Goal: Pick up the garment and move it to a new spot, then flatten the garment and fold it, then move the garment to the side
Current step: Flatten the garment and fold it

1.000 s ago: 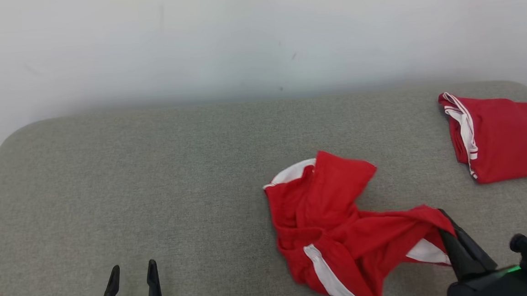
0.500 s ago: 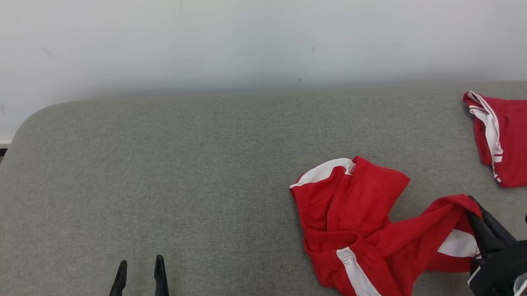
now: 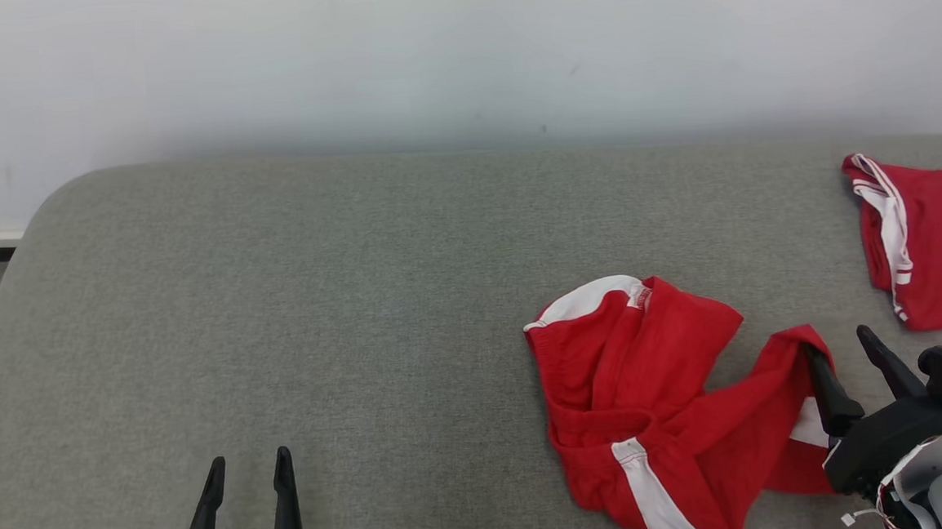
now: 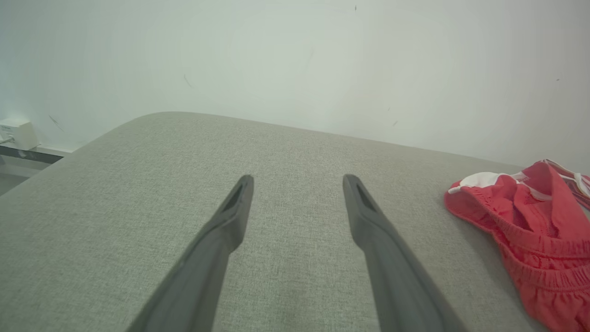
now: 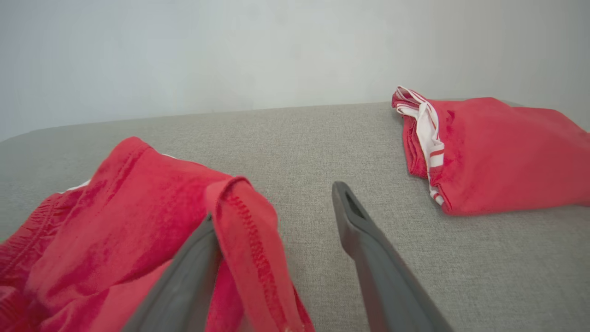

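A grey fabric-covered padded surface (image 3: 318,306) with rounded corners carries two things. The crumpled red shorts (image 3: 650,384) with white stripes lie just to the left of the right pincer (image 3: 835,339), and one hem rests against this pincer. A folded red garment (image 3: 936,244) lies beyond the same pincer, apart from the shorts.

Red garment (image 3: 662,359) (white side stripes), grey woven surface (image 3: 318,306), white wall (image 3: 425,55)
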{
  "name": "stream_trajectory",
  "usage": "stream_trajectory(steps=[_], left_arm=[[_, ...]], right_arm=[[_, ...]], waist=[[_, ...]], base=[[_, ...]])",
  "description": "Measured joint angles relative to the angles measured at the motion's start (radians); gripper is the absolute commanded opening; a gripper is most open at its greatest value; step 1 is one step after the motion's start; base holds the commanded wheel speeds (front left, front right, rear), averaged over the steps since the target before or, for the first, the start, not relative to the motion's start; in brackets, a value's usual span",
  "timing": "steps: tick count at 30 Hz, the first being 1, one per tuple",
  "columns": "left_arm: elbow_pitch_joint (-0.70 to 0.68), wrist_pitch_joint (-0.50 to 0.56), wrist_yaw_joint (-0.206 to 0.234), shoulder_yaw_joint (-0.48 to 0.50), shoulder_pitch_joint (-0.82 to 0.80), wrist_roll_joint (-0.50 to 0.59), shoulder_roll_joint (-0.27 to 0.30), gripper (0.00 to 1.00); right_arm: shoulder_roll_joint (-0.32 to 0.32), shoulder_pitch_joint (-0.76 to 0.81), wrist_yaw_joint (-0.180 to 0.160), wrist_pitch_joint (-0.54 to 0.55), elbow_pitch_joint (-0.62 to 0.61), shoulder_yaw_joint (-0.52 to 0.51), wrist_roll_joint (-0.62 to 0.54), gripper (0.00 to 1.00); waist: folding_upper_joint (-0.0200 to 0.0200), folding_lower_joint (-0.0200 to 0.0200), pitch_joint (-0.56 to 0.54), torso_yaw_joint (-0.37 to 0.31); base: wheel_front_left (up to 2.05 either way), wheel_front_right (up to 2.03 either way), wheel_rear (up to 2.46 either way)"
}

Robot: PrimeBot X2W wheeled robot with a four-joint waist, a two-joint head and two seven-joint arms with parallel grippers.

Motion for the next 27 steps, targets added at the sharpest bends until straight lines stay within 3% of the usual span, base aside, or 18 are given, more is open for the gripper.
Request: stream_trajectory(steps=[9, 18, 27], left_arm=[[-0.009, 0.0, -0.004, 0.032, 0.008, 0.015, 0.0, 1.0], [-0.014, 0.0, -0.005, 0.035, 0.02, 0.023, 0.0, 1.0], [-0.013, 0.0, -0.006, 0.032, 0.023, 0.024, 0.0, 1.0]], right_arm=[[-0.001, 0.023, 0.0, -0.09, -0.115, 0.03, 0.026, 1.0], [0.019, 0.146, 0.0, -0.056, -0.21, 0.007, 0.017, 1.0], [0.045, 0.225, 0.0, -0.028, -0.257, -0.01, 0.016, 1.0]], waist=[[0.0, 0.0, -0.019, -0.067], [0.0, 0.0, -0.035, -0.124], [0.0, 0.0, -0.046, -0.132]], base=[[0.0, 0.0, 0.0], [0.0, 0.0, 0.0], [0.0, 0.0, 0.0]])
